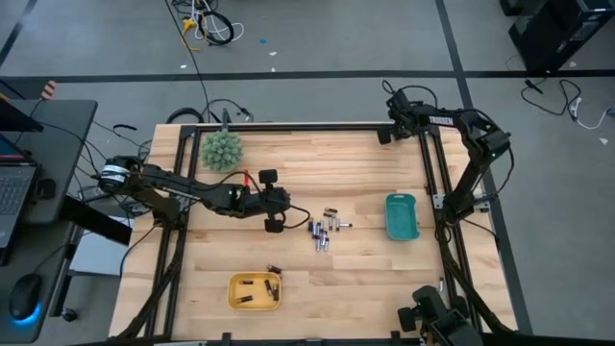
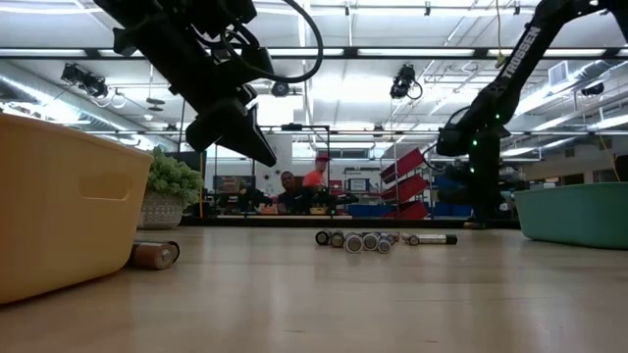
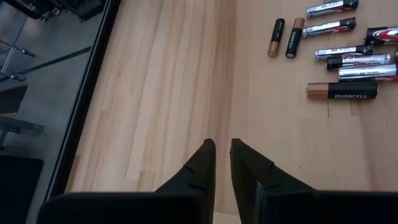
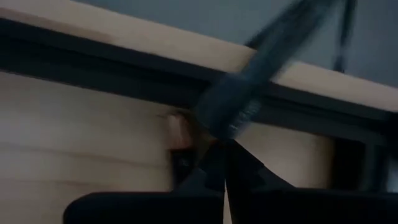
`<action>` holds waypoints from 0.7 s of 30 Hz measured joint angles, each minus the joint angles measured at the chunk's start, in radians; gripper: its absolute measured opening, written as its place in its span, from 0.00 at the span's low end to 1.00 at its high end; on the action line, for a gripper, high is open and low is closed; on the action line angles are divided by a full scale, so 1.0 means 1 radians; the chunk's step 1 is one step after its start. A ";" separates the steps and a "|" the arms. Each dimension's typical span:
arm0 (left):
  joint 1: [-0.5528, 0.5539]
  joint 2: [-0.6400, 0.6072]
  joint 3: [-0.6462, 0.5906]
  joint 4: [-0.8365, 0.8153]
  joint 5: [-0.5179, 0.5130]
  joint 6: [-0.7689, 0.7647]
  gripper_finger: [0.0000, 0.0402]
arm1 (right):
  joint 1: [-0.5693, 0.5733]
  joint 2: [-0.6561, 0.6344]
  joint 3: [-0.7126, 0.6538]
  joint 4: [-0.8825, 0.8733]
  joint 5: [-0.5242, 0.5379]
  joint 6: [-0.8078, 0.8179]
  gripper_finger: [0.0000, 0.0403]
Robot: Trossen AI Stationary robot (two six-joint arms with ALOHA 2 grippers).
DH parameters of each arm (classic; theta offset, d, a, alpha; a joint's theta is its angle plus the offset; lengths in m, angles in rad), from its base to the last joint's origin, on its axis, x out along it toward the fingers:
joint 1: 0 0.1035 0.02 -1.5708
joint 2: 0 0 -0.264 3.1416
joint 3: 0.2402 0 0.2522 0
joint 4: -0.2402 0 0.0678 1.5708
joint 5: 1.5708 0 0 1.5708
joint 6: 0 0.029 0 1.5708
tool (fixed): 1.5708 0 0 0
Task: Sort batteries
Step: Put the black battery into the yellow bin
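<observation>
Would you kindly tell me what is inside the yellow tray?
The yellow tray holds a few dark batteries, seen from above. The low view shows only its wall, so an exact count stays uncertain.

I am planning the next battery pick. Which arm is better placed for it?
Left. The left gripper hangs empty beside the loose batteries at mid-table, while the right gripper is shut at the far table edge.

Wood table [image 1: 365, 279]: batteries [image 1: 323, 234], yellow tray [image 1: 255, 291], teal tray [image 1: 401, 216], green potted plant.
</observation>
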 joint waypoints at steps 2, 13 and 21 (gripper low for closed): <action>0.003 0.000 0.000 0.000 -0.001 0.000 0.11 | 0.000 0.005 0.004 0.006 -0.006 -0.001 0.00; 0.004 0.000 0.000 -0.001 -0.002 -0.002 0.11 | 0.001 0.005 0.003 0.021 -0.024 -0.022 0.00; 0.004 0.000 0.000 -0.001 -0.002 -0.005 0.11 | 0.019 0.005 0.003 0.035 -0.077 -0.056 0.00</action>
